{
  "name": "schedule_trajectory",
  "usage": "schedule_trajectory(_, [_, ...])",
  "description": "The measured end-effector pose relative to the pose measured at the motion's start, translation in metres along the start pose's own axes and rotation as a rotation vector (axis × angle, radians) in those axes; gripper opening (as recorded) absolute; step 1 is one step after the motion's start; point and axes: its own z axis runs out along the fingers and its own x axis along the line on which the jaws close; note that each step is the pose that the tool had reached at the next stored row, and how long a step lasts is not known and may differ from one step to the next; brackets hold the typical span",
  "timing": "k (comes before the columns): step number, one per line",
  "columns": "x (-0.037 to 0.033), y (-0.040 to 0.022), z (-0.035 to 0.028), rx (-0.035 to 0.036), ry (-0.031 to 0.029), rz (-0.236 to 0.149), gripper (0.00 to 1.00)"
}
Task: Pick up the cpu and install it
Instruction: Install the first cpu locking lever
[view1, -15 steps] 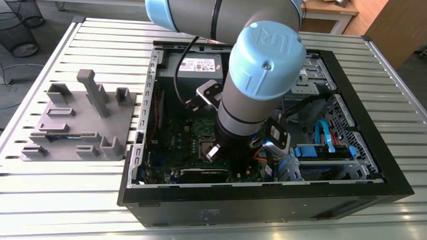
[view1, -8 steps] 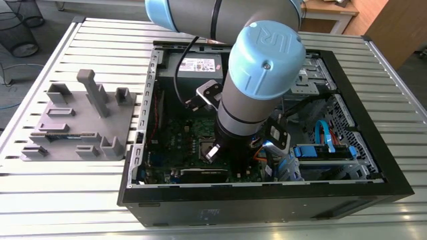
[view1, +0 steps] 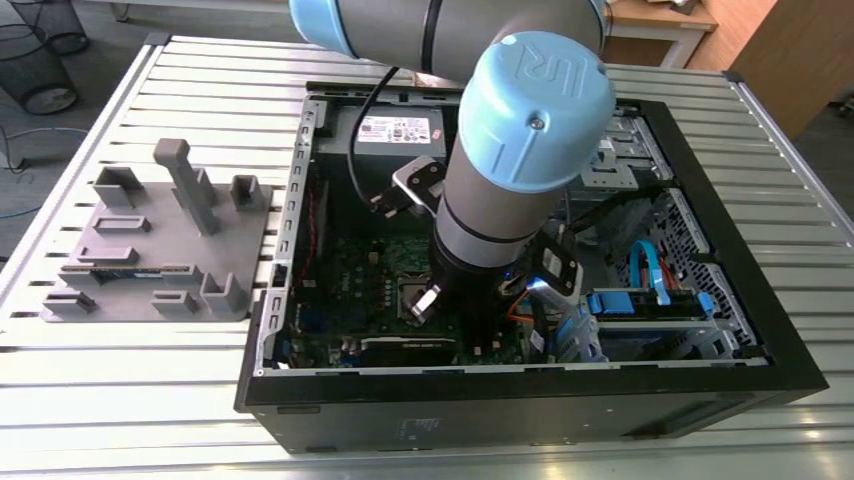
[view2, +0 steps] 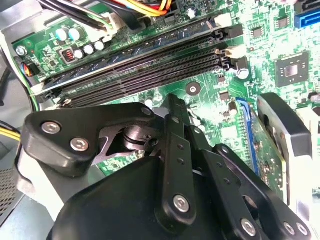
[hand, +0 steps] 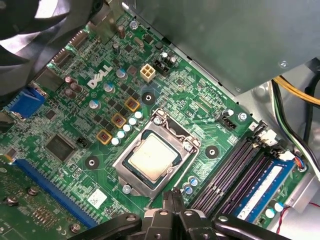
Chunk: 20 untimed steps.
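Cpu sits flat in the motherboard socket frame, lying just beyond the gripper fingertips; fingers look pressed together, holding nothing, hovering above the board.

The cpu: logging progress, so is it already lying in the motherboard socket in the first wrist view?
Yes, the cpu lies flat inside the socket frame on the motherboard.

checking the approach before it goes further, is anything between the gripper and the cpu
Nothing visible does. In the first wrist view the cpu lies flat in its socket frame on the motherboard, its top uncovered, and the gripper sits just beside the frame with only bare board between.
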Motion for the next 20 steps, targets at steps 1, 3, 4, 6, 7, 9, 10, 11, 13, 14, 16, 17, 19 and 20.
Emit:
schedule_trajectory(1, [-0.0001, 0.0002, -0.0011, 0.0001, 0.0001, 0.0, 0.11])
schedule_trajectory(3, [-0.0006, 0.0008, -0.0019, 0.0, -0.0001, 0.0, 0.11])
schedule_trajectory(4, [-0.0009, 0.0012, -0.002, 0.0001, 0.0, 0.0, 0.11])
schedule_trajectory(6, [-0.0013, 0.0018, -0.0019, 0.0003, 0.0001, 0.0, 0.11])
schedule_trajectory(7, [-0.0013, 0.0018, -0.0019, 0.0004, 0.0002, 0.0, 0.11])
schedule_trajectory(9, [-0.0012, 0.0018, -0.0019, 0.0005, 0.0003, 0.0, 0.11])
schedule_trajectory(10, [-0.0013, 0.0018, -0.0019, 0.0005, 0.0002, 0.0, 0.11])
schedule_trajectory(11, [-0.0013, 0.0019, -0.0024, 0.0007, 0.0004, 0.0, 0.11])
schedule_trajectory(13, [-0.0016, 0.0023, -0.0052, 0.0008, 0.0004, 0.001, 0.11])
schedule_trajectory(14, [-0.0017, 0.0025, -0.0066, 0.0009, 0.0004, 0.001, 0.11])
schedule_trajectory(16, [-0.0021, 0.003, -0.0088, 0.0013, 0.0004, 0.001, 0.11])
schedule_trajectory(17, [-0.0022, 0.0035, -0.0091, 0.0019, 0.0001, 0.001, 0.11])
schedule_trajectory(19, [-0.003, 0.0054, -0.009, 0.003, 0.0, 0.001, 0.11])
schedule_trajectory(20, [-0.0035, 0.0067, -0.0088, 0.0037, -0.0001, 0.001, 0.11])
